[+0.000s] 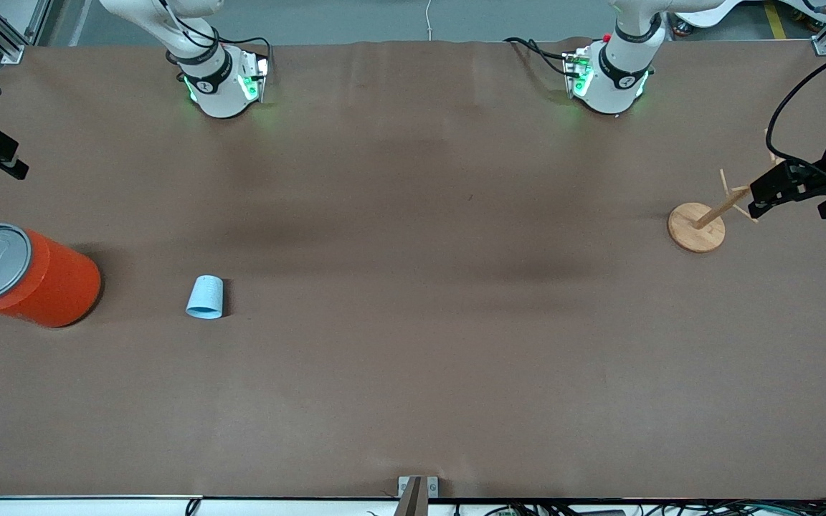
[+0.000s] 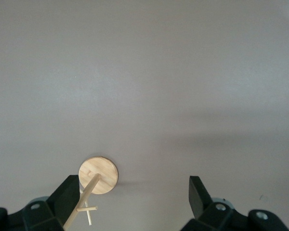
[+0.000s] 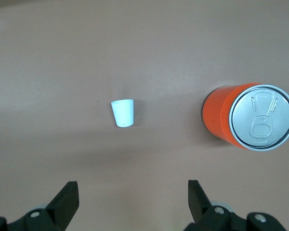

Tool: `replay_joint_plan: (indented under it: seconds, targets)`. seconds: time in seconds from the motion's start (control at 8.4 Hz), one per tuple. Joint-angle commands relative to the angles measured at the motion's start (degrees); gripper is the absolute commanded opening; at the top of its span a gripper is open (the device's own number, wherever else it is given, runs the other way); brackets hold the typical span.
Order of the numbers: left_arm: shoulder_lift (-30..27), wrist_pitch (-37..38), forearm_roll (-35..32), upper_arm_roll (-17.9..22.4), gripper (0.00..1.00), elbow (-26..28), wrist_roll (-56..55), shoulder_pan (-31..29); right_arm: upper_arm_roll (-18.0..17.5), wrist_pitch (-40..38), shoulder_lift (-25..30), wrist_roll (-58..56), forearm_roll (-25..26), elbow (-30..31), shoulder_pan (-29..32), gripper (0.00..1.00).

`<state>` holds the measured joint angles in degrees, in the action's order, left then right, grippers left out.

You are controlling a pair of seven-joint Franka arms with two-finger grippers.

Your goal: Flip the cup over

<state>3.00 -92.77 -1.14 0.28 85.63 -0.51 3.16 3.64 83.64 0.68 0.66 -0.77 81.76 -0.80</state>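
Note:
The small light blue cup (image 1: 205,297) is on the brown table toward the right arm's end, beside the orange canister. It lies on its side and its wide end faces the front camera. It also shows in the right wrist view (image 3: 123,113). My right gripper (image 1: 15,159) hangs open and empty in the air at the right arm's end of the table; the wrist view shows its spread jaws (image 3: 133,190) well apart from the cup. My left gripper (image 1: 753,202) is open and empty over a wooden peg stand, with nothing between its jaws (image 2: 135,185).
A large orange canister (image 1: 40,283) with a grey lid stands upright at the right arm's end and shows in the right wrist view (image 3: 231,118). A wooden peg stand (image 1: 696,227) on a round base stands at the left arm's end (image 2: 98,174).

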Motion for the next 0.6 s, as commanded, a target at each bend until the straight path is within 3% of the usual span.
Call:
replay_joint_plan:
  seconds: [0.0, 0.36, 0.48]
  targets:
    - [0.6, 1.1, -0.2, -0.2, 1.00, -1.6, -0.5, -0.1, -0.3, 0.0, -0.1, -0.6, -0.6, -0.2, 0.5, 1.00]
    - [0.6, 1.1, -0.3, -0.2, 1.00, -1.6, -0.5, 0.0, -0.4, 2.4, -2.8, -0.6, -0.7, 3.2, -1.6, 1.00]
    - [0.6, 1.1, -0.4, -0.2, 1.00, -1.6, -0.5, 0.3, -0.4, 8.8, -3.6, -0.6, -0.7, 8.4, -2.7, 1.00]
